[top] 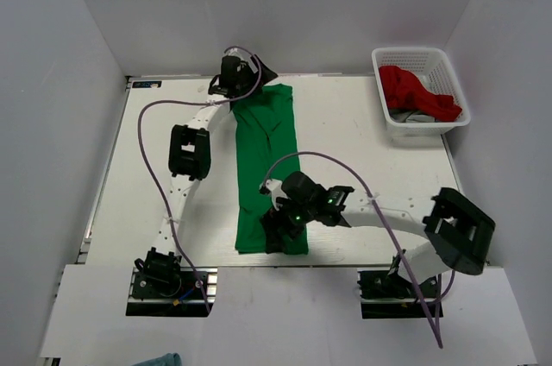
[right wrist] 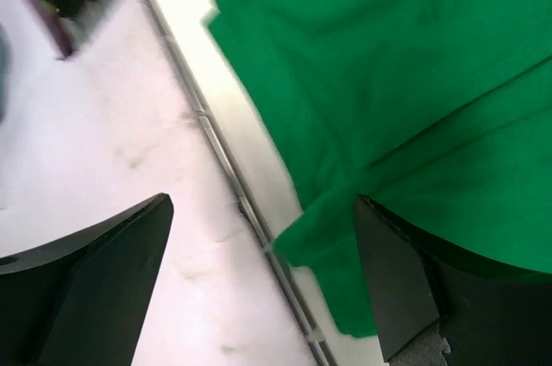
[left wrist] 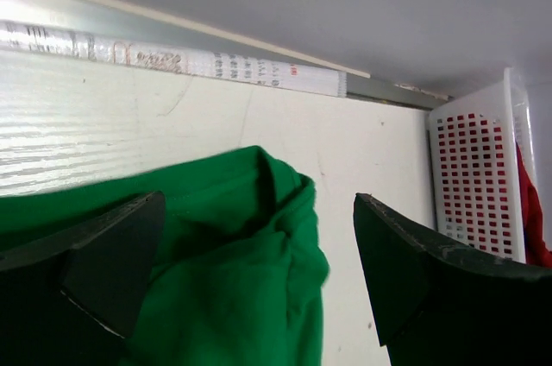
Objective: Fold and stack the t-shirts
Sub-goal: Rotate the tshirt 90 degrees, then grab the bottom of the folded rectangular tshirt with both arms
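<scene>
A bright green t-shirt point(top: 267, 167) lies folded into a long narrow strip down the middle of the table. My left gripper point(top: 259, 79) hovers open at the strip's far end. In the left wrist view a bunched corner of the green t-shirt point(left wrist: 216, 262) sits between the spread fingers of the left gripper point(left wrist: 259, 202). My right gripper point(top: 283, 236) is open over the near end. In the right wrist view the green t-shirt point(right wrist: 388, 64) has its corner by the table's front edge, beside one finger of the right gripper point(right wrist: 263, 202). A red t-shirt point(top: 416, 90) lies crumpled in the basket.
A white plastic basket point(top: 427, 129) stands at the table's far right corner, also seen as the basket point(left wrist: 479, 176) from the left wrist. Grey walls enclose the table on three sides. A metal strip point(right wrist: 233, 167) marks the front edge. A teal cloth point(top: 159, 359) lies below the left base.
</scene>
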You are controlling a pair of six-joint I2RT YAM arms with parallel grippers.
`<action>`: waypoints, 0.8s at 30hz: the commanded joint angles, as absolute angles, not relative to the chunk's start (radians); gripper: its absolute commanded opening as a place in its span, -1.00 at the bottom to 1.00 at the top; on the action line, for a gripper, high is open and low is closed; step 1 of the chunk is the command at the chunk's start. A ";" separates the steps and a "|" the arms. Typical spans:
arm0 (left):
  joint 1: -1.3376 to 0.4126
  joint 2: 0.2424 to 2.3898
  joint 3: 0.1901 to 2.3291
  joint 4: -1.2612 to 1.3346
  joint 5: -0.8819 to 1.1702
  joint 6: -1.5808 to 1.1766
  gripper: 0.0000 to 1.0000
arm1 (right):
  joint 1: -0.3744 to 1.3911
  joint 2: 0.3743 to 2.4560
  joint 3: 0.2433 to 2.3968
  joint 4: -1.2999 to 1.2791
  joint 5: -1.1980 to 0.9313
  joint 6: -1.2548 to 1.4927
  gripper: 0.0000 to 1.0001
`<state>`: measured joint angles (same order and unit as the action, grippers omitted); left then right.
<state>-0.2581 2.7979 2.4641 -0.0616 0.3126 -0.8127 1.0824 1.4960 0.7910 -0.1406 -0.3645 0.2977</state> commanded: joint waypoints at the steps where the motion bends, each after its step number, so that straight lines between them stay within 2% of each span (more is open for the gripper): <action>1: -0.250 2.516 2.491 -0.109 0.291 -0.669 1.00 | 1.086 1.372 0.799 -0.095 -0.354 0.290 0.81; 4: -0.261 2.274 2.386 -0.210 0.272 -0.548 1.00 | 1.083 1.292 0.767 -0.086 -0.244 0.299 0.81; 6: -0.261 2.138 2.239 -0.286 0.218 -0.532 1.00 | 1.083 1.232 0.750 -0.072 -0.174 0.342 0.81; 7: -0.270 1.994 2.165 -0.334 0.218 -0.520 1.00 | 1.081 1.217 0.714 -0.066 -0.164 0.351 0.81; 9: -0.270 1.842 1.882 -0.347 0.216 -0.529 1.00 | 1.078 1.177 0.689 -0.069 -0.123 0.406 0.81; 10: -0.282 1.690 1.660 -0.316 0.231 -0.529 1.00 | 1.074 1.143 0.658 -0.087 -0.080 0.466 0.81; 12: -0.305 1.541 1.438 -0.281 0.232 -0.554 1.00 | 1.072 1.124 0.632 -0.112 -0.052 0.489 0.81; 13: -0.323 1.469 1.226 -0.266 0.232 -0.577 1.00 | 1.069 1.094 0.612 -0.148 -0.034 0.532 0.81; 16: -0.351 1.231 0.890 -0.219 0.249 -0.669 1.00 | 1.063 1.028 0.578 -0.192 -0.035 0.587 0.81; 19: -0.390 1.076 0.700 -0.293 0.261 -0.735 1.00 | 1.063 0.974 0.516 -0.195 -0.048 0.623 0.81; 24: -0.440 0.896 0.553 -0.544 0.275 -0.784 1.00 | 1.063 0.942 0.430 -0.192 -0.040 0.679 0.81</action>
